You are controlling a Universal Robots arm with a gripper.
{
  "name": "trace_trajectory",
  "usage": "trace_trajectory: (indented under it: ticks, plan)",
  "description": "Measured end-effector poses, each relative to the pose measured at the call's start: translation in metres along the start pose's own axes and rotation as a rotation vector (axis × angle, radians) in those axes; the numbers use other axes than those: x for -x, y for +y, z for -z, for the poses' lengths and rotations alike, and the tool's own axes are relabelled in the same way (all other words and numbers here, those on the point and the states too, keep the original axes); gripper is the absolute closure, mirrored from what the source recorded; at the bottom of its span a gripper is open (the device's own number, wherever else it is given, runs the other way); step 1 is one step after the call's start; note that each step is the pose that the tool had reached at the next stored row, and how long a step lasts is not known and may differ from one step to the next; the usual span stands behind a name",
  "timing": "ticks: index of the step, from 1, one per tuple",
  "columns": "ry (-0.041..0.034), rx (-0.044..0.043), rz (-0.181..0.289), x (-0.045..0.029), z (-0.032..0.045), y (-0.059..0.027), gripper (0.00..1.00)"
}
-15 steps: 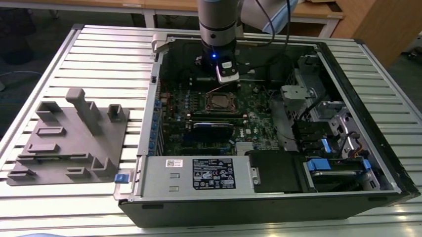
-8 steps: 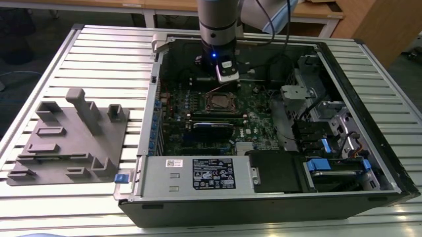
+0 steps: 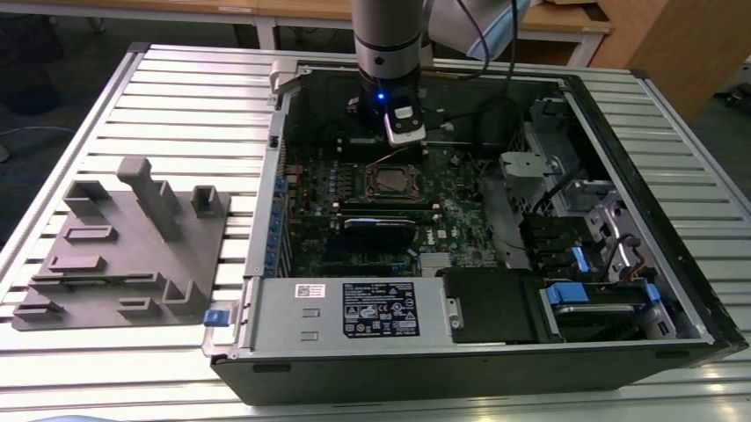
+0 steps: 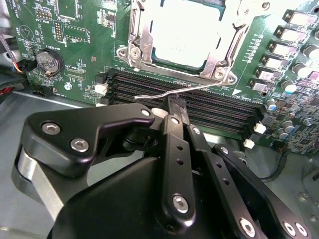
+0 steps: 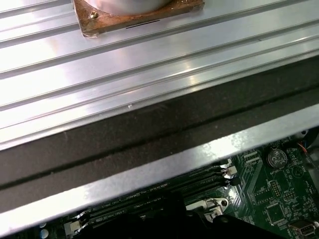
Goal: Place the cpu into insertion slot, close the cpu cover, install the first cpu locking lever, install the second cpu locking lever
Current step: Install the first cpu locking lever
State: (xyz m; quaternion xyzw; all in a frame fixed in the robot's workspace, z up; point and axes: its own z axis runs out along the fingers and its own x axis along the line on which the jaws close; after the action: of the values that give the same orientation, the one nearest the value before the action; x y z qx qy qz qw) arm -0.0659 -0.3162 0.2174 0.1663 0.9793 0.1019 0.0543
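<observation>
Logging a slatted aluminium table [image 3: 176, 105] spanning most of the exterior view, with grooves running across from that view's left to its right. Picking up the same ribbed metal in the first wrist view [image 5: 149, 64], streaked with soft reflections. Noting strong white glare along the slats at the near edge. Recording pale wooden desks [image 3: 317, 10] beyond the far edge and a wooden panel [image 3: 674, 44] at the exterior view's right. Marking dark floor [image 3: 30, 189] past the table on the exterior view's left.
</observation>
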Motion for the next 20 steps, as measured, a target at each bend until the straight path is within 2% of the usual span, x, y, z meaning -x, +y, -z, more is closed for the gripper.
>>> trace_trajectory:
  ticks: [15,20]
  plan:
    - [0.0001,0.0001,0.0,-0.0038,0.0002,0.0005,0.89]
    - [0.0003,0.001,0.0,-0.0036,0.0032,0.0012,0.89]
